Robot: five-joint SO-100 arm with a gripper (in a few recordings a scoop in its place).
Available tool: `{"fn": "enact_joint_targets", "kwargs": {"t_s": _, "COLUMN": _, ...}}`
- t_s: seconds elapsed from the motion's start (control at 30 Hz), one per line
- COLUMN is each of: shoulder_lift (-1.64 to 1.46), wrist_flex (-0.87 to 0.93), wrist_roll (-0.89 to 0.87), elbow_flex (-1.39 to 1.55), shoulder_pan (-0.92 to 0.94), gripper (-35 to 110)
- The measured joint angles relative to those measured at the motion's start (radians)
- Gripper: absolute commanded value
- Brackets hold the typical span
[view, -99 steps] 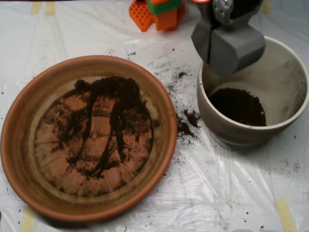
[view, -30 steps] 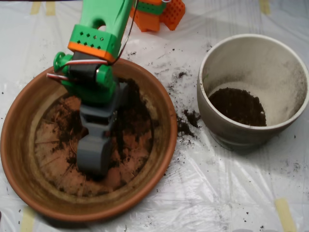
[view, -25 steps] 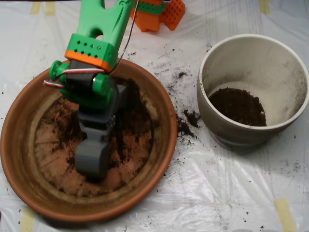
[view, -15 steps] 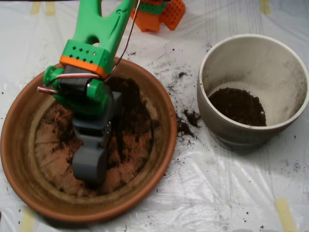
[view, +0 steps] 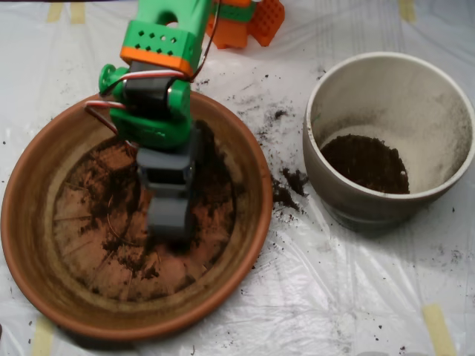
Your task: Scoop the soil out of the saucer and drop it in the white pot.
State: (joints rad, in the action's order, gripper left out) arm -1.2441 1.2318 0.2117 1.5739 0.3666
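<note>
Steeply bent arm points scoop into saucer.

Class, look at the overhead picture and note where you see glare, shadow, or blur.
Overhead view: the wrinkled plastic sheet throws pale glare, strongest lower right; a shadow darkens the left inner wall of the white pot; the scoop looks slightly soft over the saucer, while the soil in the pot stays fairly crisp.

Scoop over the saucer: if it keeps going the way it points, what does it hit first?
The scoop points down-frame and into the saucer. First contact would likely be the thin soil on the ridged base just ahead of it, then the near rim. Its height above the base is unclear from overhead.
</note>
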Motion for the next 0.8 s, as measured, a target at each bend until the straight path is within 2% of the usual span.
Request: {"fn": "enact_joint_targets", "kwargs": {"t_s": 0.8, "shoulder_lift": -0.169, "wrist_flex": -0.055, "wrist_roll": 0.176, "elbow_flex": 0.252, "shoulder_pan": 0.052, "gripper": 8}}
